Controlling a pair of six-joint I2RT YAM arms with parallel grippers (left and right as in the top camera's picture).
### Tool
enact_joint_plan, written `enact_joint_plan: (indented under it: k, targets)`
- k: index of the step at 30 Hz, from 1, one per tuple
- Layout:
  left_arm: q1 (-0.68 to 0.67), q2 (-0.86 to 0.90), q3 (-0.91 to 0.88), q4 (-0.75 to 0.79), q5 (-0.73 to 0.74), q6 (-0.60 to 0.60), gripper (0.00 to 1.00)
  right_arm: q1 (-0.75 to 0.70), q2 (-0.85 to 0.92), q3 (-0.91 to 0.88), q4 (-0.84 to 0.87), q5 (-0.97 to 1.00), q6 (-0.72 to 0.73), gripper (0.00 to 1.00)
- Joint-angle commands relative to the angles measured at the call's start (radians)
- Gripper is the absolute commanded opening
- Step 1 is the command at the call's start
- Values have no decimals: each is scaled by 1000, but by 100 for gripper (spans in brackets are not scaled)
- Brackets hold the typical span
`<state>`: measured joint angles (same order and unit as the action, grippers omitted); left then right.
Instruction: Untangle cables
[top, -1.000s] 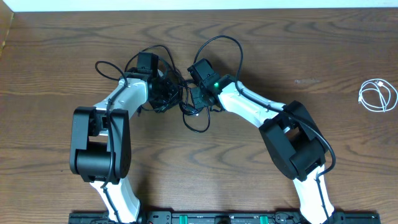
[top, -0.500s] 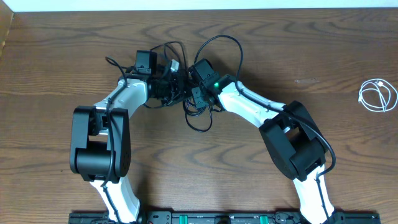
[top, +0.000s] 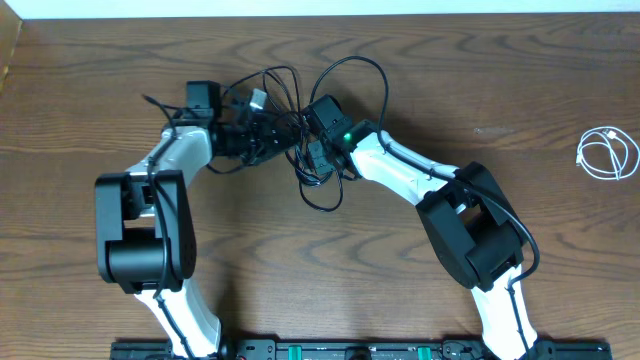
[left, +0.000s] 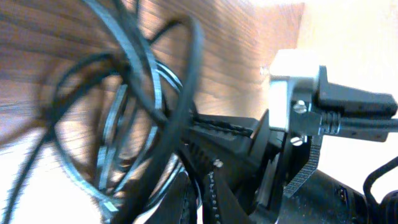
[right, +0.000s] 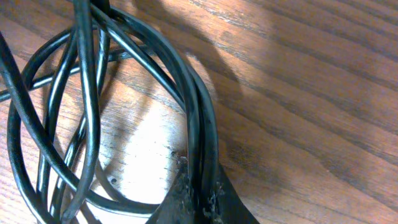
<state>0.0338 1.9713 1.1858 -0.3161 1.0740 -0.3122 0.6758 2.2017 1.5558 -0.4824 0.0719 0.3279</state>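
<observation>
A tangle of black cables (top: 322, 203) lies at the table's back middle, with loops rising toward the far edge. My left gripper (top: 258, 137) is shut in the tangle's left side. In the left wrist view black loops (left: 177, 93) run into its jaws (left: 208, 194). My right gripper (top: 313, 158) is shut on the tangle's right side. In the right wrist view two black strands (right: 198, 124) pass between its fingertips (right: 199, 193). A coiled white cable (top: 607, 155) lies alone at the far right.
The wood table (top: 480, 90) is bare between the arms and the white coil. The table's back edge meets a white wall just behind the tangle. Both arms' bases stand at the front edge.
My left arm has raised its gripper a little and turned it. The right arm has held still.
</observation>
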Motion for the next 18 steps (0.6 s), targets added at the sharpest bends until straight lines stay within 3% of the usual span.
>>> enact_joint_plan:
  k: [1, 10, 18]
  targets:
    - [41, 8, -4, -44, -77, 26, 7, 12, 11, -8, -5, 35, -23, 1]
    - [63, 8, -4, -182, -587, -251, 7, 11, 11, -8, -5, 58, -23, 2]
    - [64, 8, -4, -188, -624, -269, 7, 11, 11, -8, -5, 58, -23, 2]
